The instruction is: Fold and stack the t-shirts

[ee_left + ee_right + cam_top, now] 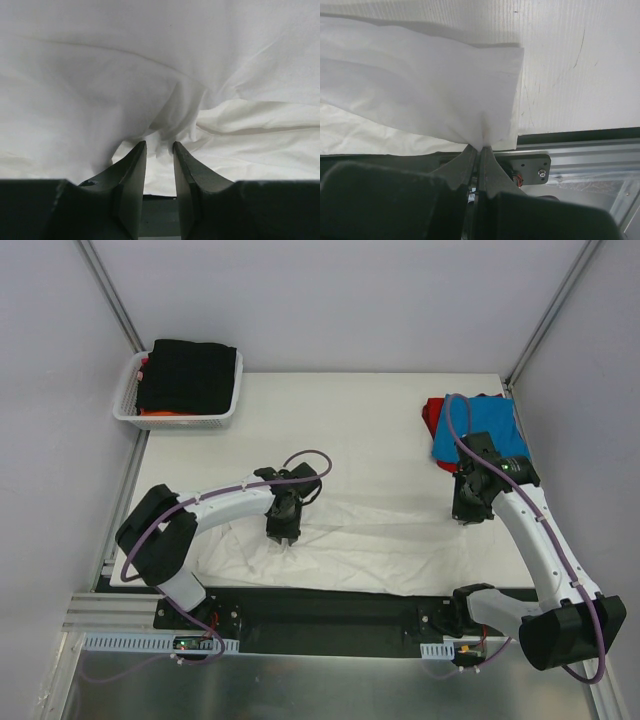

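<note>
A large white t-shirt (380, 540) lies rumpled along the near part of the table. My left gripper (283, 537) stands over its left half. In the left wrist view the cloth (100, 75) puckers toward the left gripper (159, 145), whose narrow-set jaws stand part open about a bunched fold. My right gripper (466, 520) is at the shirt's right end. In the right wrist view it (481, 147) is shut on an edge of the white cloth (420, 85), lifted off the table. A blue t-shirt (475, 425) lies folded on a red one (432, 412) at the back right.
A white lattice basket (125, 405) at the back left holds a black t-shirt (190, 375) over an orange one (160, 413). The table's near edge and an aluminium rail (580, 160) lie just below the right gripper. Grey walls enclose the table.
</note>
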Robot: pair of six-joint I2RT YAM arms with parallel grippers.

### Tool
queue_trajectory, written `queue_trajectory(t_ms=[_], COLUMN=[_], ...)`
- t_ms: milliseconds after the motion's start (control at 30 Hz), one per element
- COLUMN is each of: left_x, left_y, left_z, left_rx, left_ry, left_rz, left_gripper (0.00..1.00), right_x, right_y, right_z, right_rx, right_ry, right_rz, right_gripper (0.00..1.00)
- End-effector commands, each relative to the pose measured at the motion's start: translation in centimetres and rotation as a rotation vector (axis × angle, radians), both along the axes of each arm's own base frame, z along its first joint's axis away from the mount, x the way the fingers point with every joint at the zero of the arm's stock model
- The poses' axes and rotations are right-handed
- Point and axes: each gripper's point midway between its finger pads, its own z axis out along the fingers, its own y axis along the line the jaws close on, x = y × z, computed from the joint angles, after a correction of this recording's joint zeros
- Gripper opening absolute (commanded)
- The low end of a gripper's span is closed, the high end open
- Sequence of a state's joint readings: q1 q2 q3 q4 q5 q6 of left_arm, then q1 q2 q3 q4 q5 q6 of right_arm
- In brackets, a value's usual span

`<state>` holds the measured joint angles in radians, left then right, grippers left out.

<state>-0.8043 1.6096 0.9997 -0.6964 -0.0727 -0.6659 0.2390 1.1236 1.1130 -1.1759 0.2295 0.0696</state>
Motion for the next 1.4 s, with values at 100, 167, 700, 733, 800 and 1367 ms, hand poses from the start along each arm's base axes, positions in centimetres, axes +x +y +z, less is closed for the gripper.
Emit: queue_trajectory(t_ms=[100,167,700,733,800,1367], left_x=[0.9,1.0,-2.4,-2.3,-2.2,-1.1], left_y=[-0.2,-0.7,0.7,0.7,0.5,-1.2], left_z=[2.3,3.6,1.6,1.3,1.0,-1.0], left_rx=[-0.017,-0.058,-0.072,-0.066,-0.064,-0.058], left_ry=[-0.058,-0.082,0.021,0.026,0.031,0.075], left_rz=[-0.003,-0.001,-0.019,-0.022,-0.033,-0.1], left_gripper=[0.28,0.28,0.28,0.28,0.28,0.27], right_x=[-0.6,-0.8,-0.5,-0.5,-0.6,0.0], right_y=[-0.6,-0.6,-0.4,-0.4,-0.5,-0.4], right_z=[1.2,1.3,1.3,1.2,1.2,1.4], right_rx=[-0.012,-0.014,-0.004,-0.005,-0.007,-0.012], right_ry=[-0.018,-0.016,-0.018,-0.015,-0.014,-0.01], right_rz=[-0.004,-0.003,-0.009,-0.012,-0.014,-0.015], right_gripper=[0.01,0.01,0.01,0.01,0.01,0.01])
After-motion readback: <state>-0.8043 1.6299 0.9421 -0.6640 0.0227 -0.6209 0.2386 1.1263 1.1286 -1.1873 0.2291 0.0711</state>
